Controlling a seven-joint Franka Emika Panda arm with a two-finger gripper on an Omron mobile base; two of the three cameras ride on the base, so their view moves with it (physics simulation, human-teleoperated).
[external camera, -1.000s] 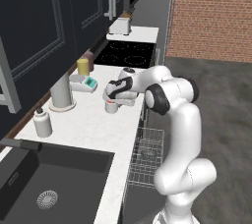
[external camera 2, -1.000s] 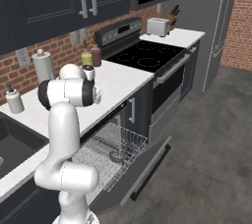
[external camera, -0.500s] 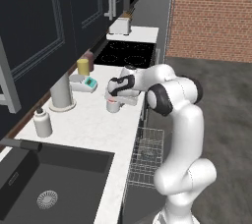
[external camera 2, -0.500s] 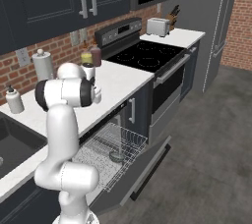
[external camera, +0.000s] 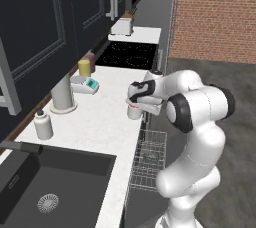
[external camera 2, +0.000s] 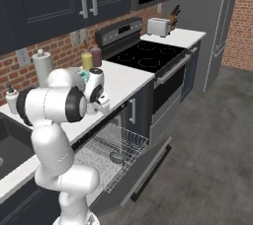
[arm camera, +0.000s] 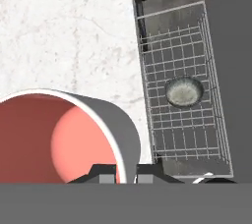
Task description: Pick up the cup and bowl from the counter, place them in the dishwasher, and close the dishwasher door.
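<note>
Two small dark fingertips (arm camera: 103, 173) straddle the wall of the cup (arm camera: 69, 137), one inside its salmon-red hollow and one outside, so the gripper (arm camera: 127, 175) is clamped on the cup's rim. In the left base view the cup (external camera: 134, 110) is held above the white tabletop (external camera: 100, 122) near its front edge, with the gripper (external camera: 135, 101) right above it. Beyond that edge the dishwasher (external camera 2: 118, 162) is open, its silver wire rack (arm camera: 182, 115) pulled out and the dark grey bowl (arm camera: 184, 92) lying in it. The dishwasher door (external camera 2: 148, 167) hangs folded down in front of the rack.
</note>
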